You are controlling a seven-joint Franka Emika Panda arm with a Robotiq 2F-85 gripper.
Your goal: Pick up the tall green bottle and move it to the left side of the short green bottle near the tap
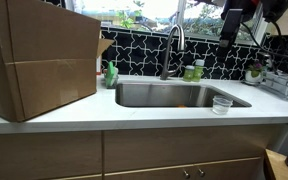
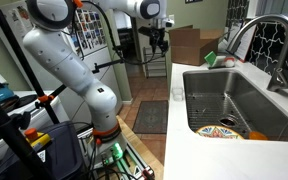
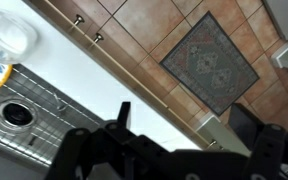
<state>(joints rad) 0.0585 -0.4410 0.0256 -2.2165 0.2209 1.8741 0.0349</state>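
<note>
gripper (image 2: 159, 47): jaws wide, empty, upper middle of frame, over tiled floor (image 3: 144, 30). tall green bottle (image 1: 197, 70): right of centre, just beside tap (image 1: 174, 45) and short green bottle (image 1: 188, 74). risk: crowded approach; a finger could topple the neighbour or clip the spout.

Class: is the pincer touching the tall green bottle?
Apart. In an exterior view the open pincer hangs up and away from the tall green bottle by the tap, a clear gap between.
</note>
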